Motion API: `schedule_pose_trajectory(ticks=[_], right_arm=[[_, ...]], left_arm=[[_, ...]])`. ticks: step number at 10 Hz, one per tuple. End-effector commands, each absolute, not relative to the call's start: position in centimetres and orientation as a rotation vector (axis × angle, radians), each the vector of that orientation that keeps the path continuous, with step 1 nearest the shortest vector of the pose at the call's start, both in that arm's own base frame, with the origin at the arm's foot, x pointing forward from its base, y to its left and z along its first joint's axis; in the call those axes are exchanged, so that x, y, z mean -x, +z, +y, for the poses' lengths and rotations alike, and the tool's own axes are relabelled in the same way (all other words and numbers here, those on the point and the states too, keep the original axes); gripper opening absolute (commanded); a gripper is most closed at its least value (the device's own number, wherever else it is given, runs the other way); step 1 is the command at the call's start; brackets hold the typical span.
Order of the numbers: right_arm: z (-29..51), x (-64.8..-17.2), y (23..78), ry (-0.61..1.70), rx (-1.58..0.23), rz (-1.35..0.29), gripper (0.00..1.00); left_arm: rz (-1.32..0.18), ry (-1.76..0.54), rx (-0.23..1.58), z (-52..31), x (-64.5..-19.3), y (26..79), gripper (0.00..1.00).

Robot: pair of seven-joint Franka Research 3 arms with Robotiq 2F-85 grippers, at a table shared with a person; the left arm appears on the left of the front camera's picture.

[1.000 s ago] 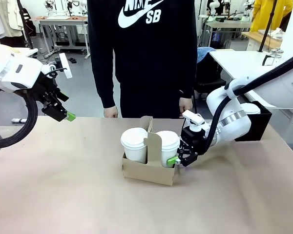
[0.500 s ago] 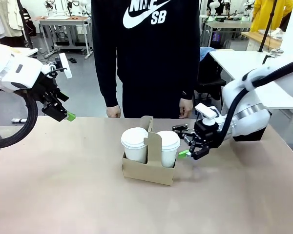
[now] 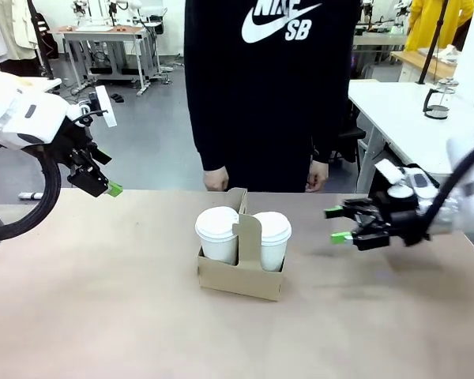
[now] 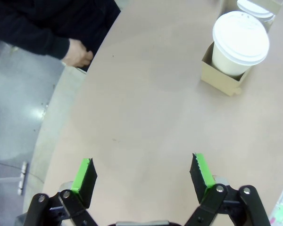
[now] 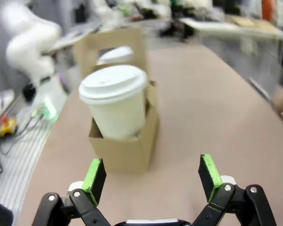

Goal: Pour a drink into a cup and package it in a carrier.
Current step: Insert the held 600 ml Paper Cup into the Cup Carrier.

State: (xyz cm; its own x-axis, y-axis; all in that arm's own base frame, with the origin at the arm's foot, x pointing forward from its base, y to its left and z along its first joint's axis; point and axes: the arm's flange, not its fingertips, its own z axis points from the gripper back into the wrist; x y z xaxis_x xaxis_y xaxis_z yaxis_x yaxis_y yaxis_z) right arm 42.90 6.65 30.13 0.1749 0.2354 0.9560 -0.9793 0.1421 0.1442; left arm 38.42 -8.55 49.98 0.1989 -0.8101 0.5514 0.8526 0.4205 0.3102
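My arms are glossy white with rounded shells; a thick black cable loops beneath my left arm (image 3: 28, 118). Each pincer, left (image 3: 103, 186) and right (image 3: 338, 225), is black linkage with silver pivot screws and bright green ridged pads (image 4: 201, 170). A small white tab juts from each wrist.

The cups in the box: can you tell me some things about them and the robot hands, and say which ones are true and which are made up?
1. Two white lidded cups sit in the carrier. True.
2. The right gripper is squeezing a cup. False: it is open, off to the side of the carrier, touching nothing.
3. The left gripper is open and holds nothing. True.
4. The carrier lies tipped over. False: it stands upright on the table.
5. The person's hand holds the carrier's handle. False: it hangs behind the table's far edge.
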Motion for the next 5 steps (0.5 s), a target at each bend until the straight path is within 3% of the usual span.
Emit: schedule_pose_trajectory(ticks=[1, 2, 5], right_arm=[[4.2, -39.8, 31.8, 0.71, -0.802, -0.877, 1.0], [4.6, -39.0, 30.9, 0.656, -0.772, -0.801, 1.0], [4.8, -37.7, 30.4, 0.607, -0.663, -0.773, 1.0]], left_arm=[[-0.721, -1.163, 0.067, -8.6, -38.4, 49.9, 1.0], [-0.721, -1.163, 0.067, -8.6, -38.4, 49.9, 1.0], [-0.721, -1.163, 0.067, -8.6, -38.4, 49.9, 1.0]])
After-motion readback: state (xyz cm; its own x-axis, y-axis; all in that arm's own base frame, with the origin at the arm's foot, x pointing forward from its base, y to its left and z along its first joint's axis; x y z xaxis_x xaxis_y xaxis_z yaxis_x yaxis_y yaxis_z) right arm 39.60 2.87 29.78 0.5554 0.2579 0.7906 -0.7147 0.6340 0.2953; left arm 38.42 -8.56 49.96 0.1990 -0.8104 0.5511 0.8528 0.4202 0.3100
